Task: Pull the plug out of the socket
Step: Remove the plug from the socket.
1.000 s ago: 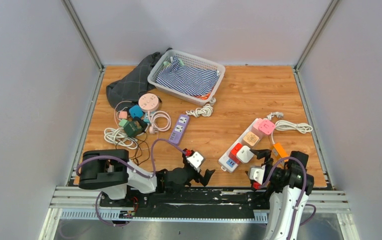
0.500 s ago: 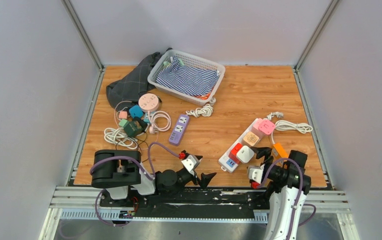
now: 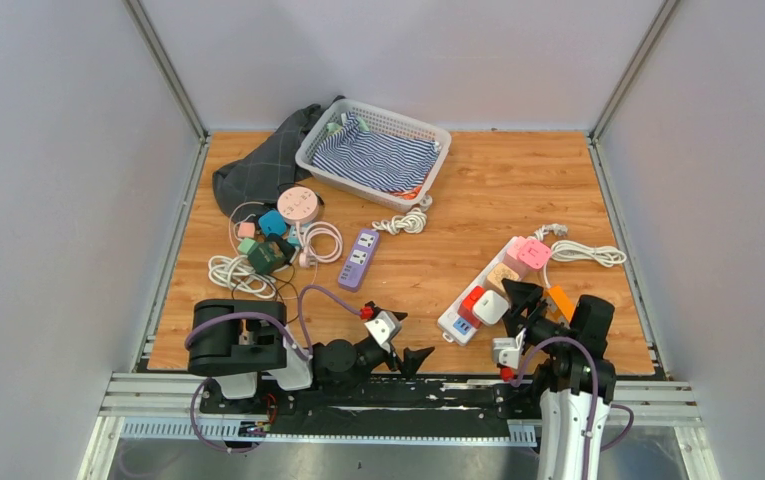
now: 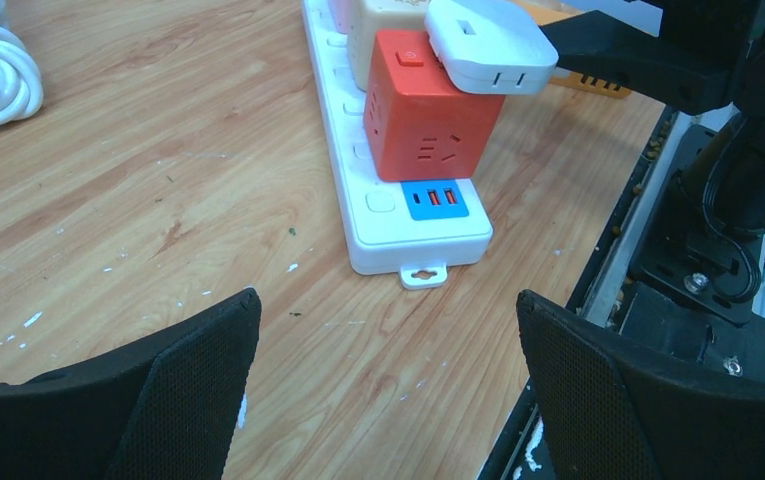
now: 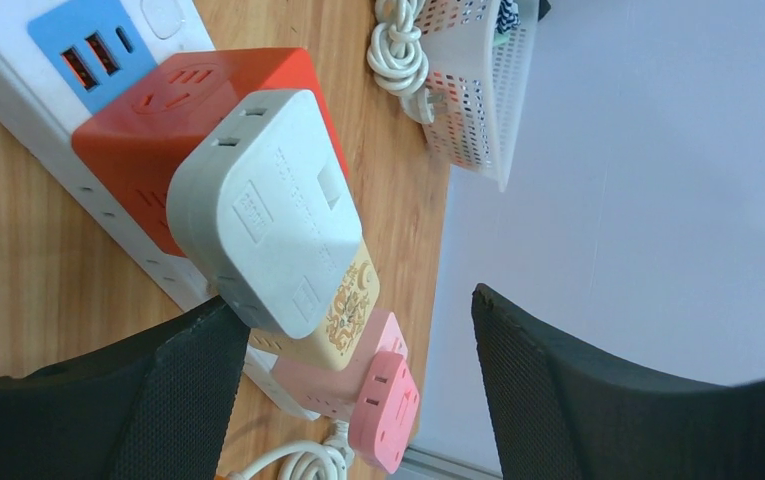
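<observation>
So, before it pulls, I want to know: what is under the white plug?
The white plug sits on an orange-red cube socket, itself standing on the white power strip. Its pins and the socket holes it covers cannot be seen.

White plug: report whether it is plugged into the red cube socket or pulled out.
Plugged in: the white plug sits flush on the red cube socket, with the right gripper open, not gripping it.

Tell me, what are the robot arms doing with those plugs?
The right hand is open right at the white plug, which is stuck into the red cube on the power strip. It isn't gripping it yet. The left hand hangs open near the strip's end, holding nothing.
</observation>
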Robot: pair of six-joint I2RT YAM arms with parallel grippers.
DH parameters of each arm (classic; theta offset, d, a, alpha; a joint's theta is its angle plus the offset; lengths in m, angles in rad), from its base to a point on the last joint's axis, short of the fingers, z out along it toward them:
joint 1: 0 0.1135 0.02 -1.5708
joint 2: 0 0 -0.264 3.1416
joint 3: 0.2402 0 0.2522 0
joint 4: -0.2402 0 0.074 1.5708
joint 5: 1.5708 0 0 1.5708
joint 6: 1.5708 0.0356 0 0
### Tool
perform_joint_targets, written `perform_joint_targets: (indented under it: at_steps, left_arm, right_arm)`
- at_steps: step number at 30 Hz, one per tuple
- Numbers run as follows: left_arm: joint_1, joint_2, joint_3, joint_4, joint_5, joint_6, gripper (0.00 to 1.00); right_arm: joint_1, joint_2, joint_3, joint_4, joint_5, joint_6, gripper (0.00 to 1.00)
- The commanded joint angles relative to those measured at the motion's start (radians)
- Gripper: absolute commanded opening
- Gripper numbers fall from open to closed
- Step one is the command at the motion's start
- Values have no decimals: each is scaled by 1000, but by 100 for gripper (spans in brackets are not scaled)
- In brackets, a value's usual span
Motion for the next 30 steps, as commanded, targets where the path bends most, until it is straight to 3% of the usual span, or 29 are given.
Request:
perform_joint_targets:
  at_steps: [1, 10, 24, 30]
  left_arm:
    - [-4, 15, 12, 44, -1, 15, 100]
    - [-4, 23, 15, 43, 13, 15, 100]
    - [-4, 33, 30, 33, 26, 19, 100]
    - [-4, 35, 34, 32, 47, 24, 100]
  right_arm:
    - [18, -27, 7, 37, -22, 68, 80]
    - [18, -40, 56, 38, -70, 204, 74]
    - [24, 100, 142, -112, -92, 138, 66]
    - [61, 185, 183, -125, -51, 202, 60]
